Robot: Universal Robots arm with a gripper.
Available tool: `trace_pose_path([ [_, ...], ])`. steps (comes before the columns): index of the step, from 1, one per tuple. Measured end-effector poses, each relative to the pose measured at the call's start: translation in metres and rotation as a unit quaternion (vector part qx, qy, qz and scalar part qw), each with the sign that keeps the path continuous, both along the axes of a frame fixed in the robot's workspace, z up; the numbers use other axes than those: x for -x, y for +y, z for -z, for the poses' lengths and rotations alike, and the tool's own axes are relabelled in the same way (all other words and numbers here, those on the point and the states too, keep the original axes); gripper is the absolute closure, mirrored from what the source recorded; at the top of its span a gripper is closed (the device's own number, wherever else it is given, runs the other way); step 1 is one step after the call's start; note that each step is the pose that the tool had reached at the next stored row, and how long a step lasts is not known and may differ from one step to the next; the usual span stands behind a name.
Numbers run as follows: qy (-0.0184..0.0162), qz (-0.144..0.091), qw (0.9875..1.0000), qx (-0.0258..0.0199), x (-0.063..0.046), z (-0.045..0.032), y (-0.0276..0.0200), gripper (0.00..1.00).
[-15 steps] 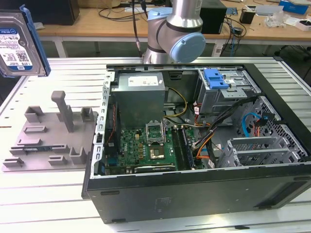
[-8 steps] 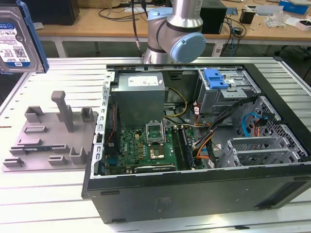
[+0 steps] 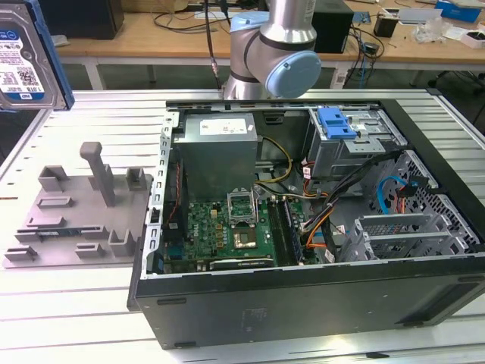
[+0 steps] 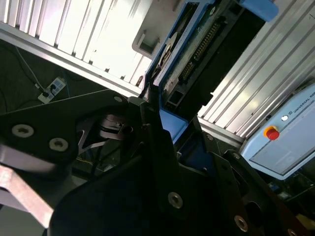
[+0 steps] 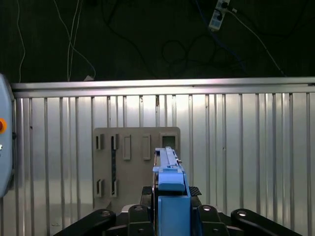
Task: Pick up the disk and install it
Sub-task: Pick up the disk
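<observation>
Broadly, you have a ribbed metal table with an open computer case lying on its side on it. Just beside the case, on the exterior view's left, lies a grey holder plate with its posts and slots. Inside the case, at the far corner, sits a drive cage with a blue latch on it.

The disk hangs in the air, well apart from the case and out past the plate, with its label facing the exterior camera. In the first wrist view it stands on edge above the plate. The claw is clenched on it, a black finger pressed to each side of its blue frame.

Judge it a dense, stiff slab, heavier than its size suggests, which will not flex in the grip. The plastic frame looks smooth and may give a little, so a slack grip could let it slide. A hold across the two broad sides, close to the middle, suits it best. Keep clear of the end with the connector pins, shown in the second wrist view beside the bare circuit board. Those parts look fragile, and a knock against the case wall would likely harm the drive.
</observation>
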State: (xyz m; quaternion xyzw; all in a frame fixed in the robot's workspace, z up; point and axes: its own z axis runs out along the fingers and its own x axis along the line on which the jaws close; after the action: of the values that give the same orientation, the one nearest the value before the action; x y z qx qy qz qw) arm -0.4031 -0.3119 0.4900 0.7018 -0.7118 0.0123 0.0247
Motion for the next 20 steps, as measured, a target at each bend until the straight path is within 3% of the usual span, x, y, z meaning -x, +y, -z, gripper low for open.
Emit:
trace_pose_path([
  [3, 0.0001, 0.000, 1.0000, 0.0001, 0.000, -0.0005, -0.0004, 0.64],
  [6, 0.0000, 0.000, 1.0000, 0.0000, -0.015, -0.0030, -0.0101, 0.64],
  [12, 0.0000, 0.000, 1.0000, 0.0000, -0.033, -0.0061, -0.0225, 0.64],
  [16, 0.0000, 0.000, 1.0000, 0.0000, -0.049, -0.0077, -0.0339, 0.64],
  [20, 0.0000, 0.000, 1.0000, 0.0000, -0.074, -0.0097, -0.0512, 0.64],
])
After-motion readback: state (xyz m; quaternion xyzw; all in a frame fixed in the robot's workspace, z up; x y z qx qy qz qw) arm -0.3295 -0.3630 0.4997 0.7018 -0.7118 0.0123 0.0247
